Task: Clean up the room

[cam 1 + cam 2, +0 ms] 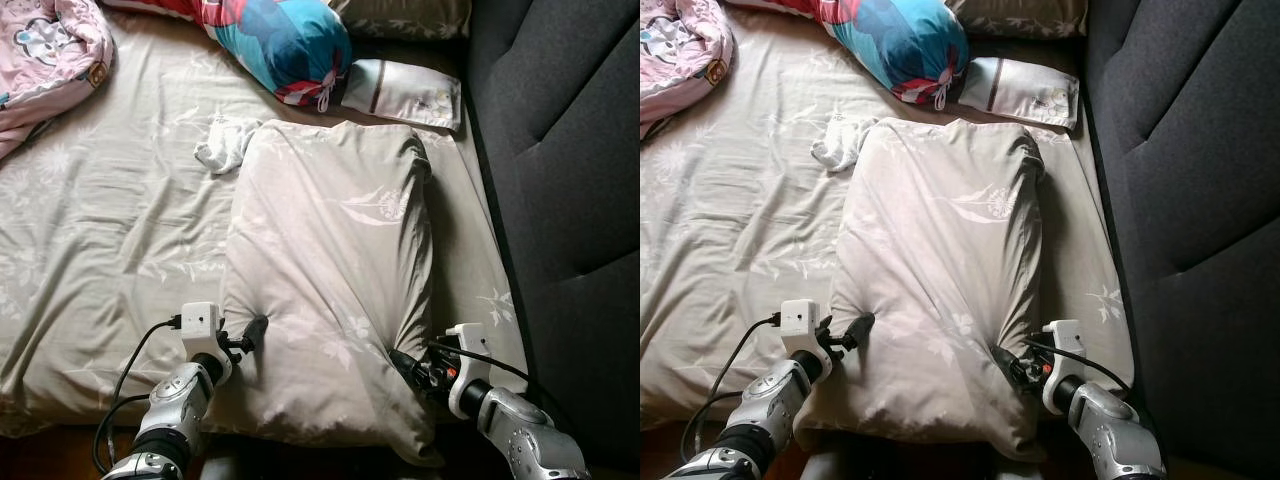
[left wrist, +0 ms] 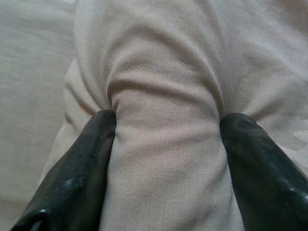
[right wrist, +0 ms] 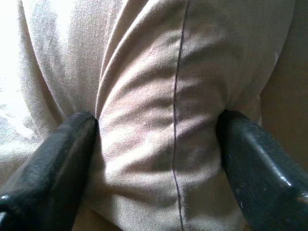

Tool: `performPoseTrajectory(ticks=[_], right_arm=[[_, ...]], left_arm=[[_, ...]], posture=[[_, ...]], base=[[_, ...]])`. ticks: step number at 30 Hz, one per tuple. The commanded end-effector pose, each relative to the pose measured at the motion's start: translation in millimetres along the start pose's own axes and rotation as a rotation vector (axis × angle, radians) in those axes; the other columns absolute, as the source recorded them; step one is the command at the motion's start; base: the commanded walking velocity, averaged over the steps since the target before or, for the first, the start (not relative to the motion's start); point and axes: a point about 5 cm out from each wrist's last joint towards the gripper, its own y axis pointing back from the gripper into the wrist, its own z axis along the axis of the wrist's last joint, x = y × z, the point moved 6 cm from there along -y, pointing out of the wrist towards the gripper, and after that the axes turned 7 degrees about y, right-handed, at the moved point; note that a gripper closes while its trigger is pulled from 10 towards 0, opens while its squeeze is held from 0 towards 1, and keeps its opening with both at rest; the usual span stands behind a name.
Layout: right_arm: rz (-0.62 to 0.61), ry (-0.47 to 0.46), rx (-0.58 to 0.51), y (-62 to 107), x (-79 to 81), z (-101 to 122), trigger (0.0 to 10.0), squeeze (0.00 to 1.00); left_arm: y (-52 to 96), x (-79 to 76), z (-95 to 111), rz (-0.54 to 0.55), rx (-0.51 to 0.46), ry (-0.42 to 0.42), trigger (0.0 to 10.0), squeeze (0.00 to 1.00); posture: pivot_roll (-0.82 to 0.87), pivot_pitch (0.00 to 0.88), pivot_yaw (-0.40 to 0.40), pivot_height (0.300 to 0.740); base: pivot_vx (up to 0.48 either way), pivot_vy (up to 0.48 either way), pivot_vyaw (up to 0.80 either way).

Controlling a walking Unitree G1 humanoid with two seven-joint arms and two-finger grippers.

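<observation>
Lengthwise on the bed (image 1: 90,250), near the dark headboard (image 1: 570,180), lies the beige pillow (image 1: 335,260). Its near corners are pinched: the left tool (image 1: 250,335) grasps one fold, the right tool (image 1: 405,362) another. To lift it well, I judge both should rise together and evenly. A small white sock (image 1: 225,145) and a flat pouch (image 1: 402,93) lie beyond; no containers appear.

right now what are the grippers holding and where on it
Both grip the large beige floral fabric pillow lying on the bed. The left gripper pinches a fold on its near left side; the right gripper pinches a fold near its near right corner.
</observation>
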Motion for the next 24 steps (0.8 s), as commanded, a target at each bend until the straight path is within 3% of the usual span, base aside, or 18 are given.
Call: performPoseTrajectory(ticks=[1, 14, 24], right_arm=[[0.017, -0.071, 0.176, 5.0, 10.6, -57, 0.0, 0.0], [0.016, -0.076, 0.195, 2.4, 16.2, -66, 0.0, 0.0], [-0.011, -0.082, 0.181, -2.1, 17.2, -66, 0.0, 0.0]], left_arm=[[13.8, -3.4, -57, -0.014, 0.182, 0.054, 0.0, 0.0], [10.0, -24.9, -57, -0.108, 0.175, 0.093, 0.0, 0.0], [11.6, -29.1, -59, -0.124, 0.174, 0.106, 0.0, 0.0]], posture=[[-0.17, 0.5, -0.057, 0.646], [-0.16, 0.496, -0.043, 0.646], [-0.14, 0.487, -0.033, 0.646]], base=[[0.0, 0.0, 0.0], [0.0, 0.0, 0.0], [0.0, 0.0, 0.0]])
